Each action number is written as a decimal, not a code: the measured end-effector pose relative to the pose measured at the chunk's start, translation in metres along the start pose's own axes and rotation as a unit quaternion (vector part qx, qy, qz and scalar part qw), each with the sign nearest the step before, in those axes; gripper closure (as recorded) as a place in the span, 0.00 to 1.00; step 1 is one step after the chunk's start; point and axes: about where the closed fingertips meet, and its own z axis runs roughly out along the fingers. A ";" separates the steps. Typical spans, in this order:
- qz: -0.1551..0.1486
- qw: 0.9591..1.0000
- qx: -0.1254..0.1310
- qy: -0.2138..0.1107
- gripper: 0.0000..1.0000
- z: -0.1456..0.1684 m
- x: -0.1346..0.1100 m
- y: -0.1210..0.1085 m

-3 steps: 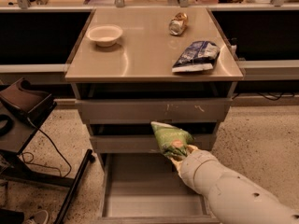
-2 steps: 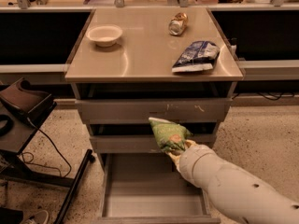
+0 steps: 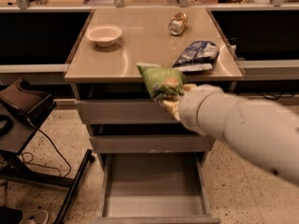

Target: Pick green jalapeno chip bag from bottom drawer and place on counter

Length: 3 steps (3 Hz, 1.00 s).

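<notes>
The green jalapeno chip bag (image 3: 161, 82) is held in the air at the height of the counter's front edge, in front of the top drawer. My gripper (image 3: 172, 103) is shut on its lower right corner, with my white arm reaching in from the right. The counter (image 3: 140, 45) is the tan glossy top of the grey cabinet. The bottom drawer (image 3: 152, 185) stands pulled open below, its tray bare.
On the counter are a white bowl (image 3: 104, 34) at the back left, a tipped can (image 3: 177, 23) at the back, and a blue-and-white chip bag (image 3: 197, 56) at the right. A dark side table (image 3: 21, 115) with cables stands left of the cabinet.
My gripper has lifted the green bag from just above the open bottom drawer up to the level of the counter's front edge.
</notes>
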 end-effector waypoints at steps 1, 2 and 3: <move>-0.011 0.999 -0.026 -0.031 1.00 -0.002 -0.083 -0.005; -0.015 0.998 -0.020 -0.049 1.00 -0.008 -0.118 -0.013; -0.016 0.998 -0.019 -0.065 1.00 -0.003 -0.125 -0.017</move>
